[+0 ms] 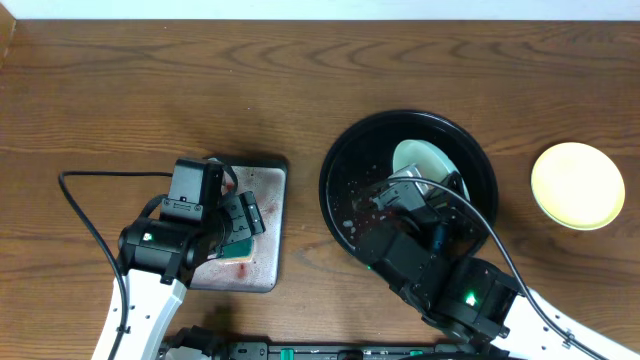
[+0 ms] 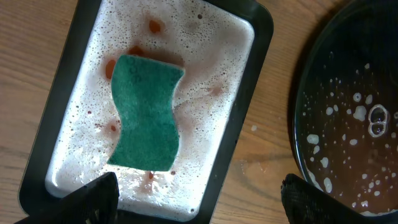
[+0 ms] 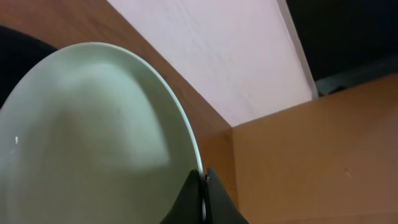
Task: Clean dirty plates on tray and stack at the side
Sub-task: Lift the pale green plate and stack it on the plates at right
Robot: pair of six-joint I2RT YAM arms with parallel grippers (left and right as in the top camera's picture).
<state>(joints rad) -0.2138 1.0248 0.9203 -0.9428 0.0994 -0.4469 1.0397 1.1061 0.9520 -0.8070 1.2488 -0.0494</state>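
Left tool (image 2: 200,198): fingers spread wide apart, holding nothing. It hangs over the middle of the small tray, with one dark fingertip at each lower corner of the left wrist view.
Sponge (image 2: 146,115): green and wavy-edged, lying flat inside the small tray, apart from both fingers of the left tool.
Small tray (image 2: 246,118): rectangular with a white floor and dark rim, sitting on the wooden worktop (image 1: 150,90) left of centre. Its floor is covered in foam with reddish smears around the sponge.
Black tray (image 1: 348,190): large, round and glossy, just right of the small tray and not touching it. White suds and droplets speckle its floor.
Mint plate (image 3: 93,137): pale, held at the far right part of the black tray, partly hidden by the right arm in the overhead view. The face towards the right wrist camera looks clean. Whether it rests on the tray floor or is raised cannot be told.
Right tool (image 3: 202,186): fingers pinched together on the rim of the mint plate, over the black tray.
Yellow plate (image 1: 578,185): lies alone on the worktop right of the black tray, near it but apart.
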